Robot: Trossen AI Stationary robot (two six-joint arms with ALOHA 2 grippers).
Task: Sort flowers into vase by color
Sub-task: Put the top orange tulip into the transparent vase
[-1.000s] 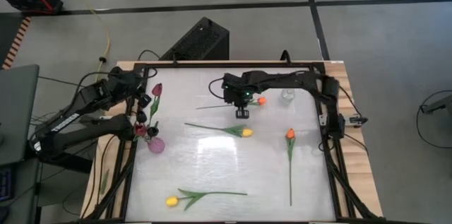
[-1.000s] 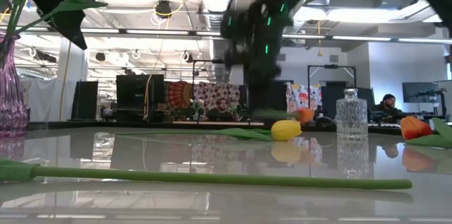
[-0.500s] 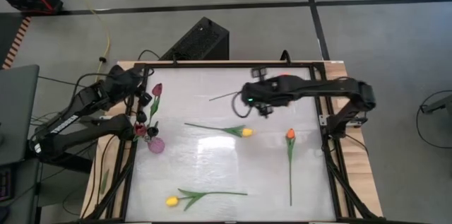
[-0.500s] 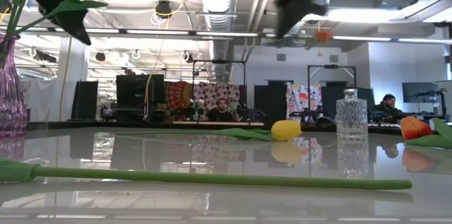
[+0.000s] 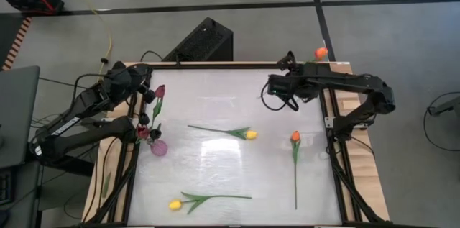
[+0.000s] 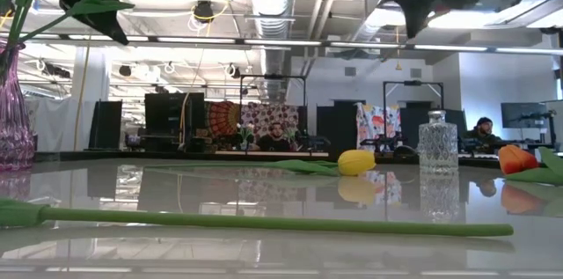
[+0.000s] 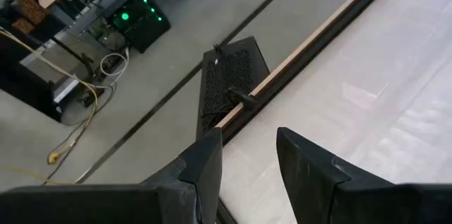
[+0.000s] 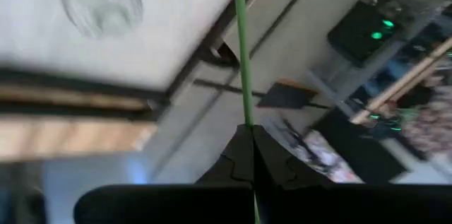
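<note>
While the right end effector (image 5: 277,100) hangs above the far right part of the worktop (image 5: 215,156), its fingers are clenched on the thin green stem (image 8: 241,47) of an orange tulip (image 5: 320,52), whose head pokes out past the worktop's far right corner, beyond and to the right of the end effector. In the right wrist view the stem runs straight out from between the closed fingertips, and a clear glass vase (image 8: 99,1) shows off to one side of it. In the low view that clear vase (image 6: 437,141) stands on the worktop almost directly below the raised right end effector (image 6: 415,2).

Nearer than the right end effector lie three loose flowers: a yellow tulip (image 5: 249,134) just ahead and to its left, a second orange tulip (image 5: 295,137) ahead and slightly to its right with the stem running toward the near edge, and another yellow tulip (image 5: 175,204) well apart, near the worktop's front left.

At the left edge, the left end effector (image 5: 147,95) is held above the worktop with its fingers (image 7: 205,171) parted and nothing between them. Just beside it, on its right, is the head of a dark maroon tulip (image 5: 159,91), which stands in a pink vase (image 5: 158,147) a little nearer than the end effector.
</note>
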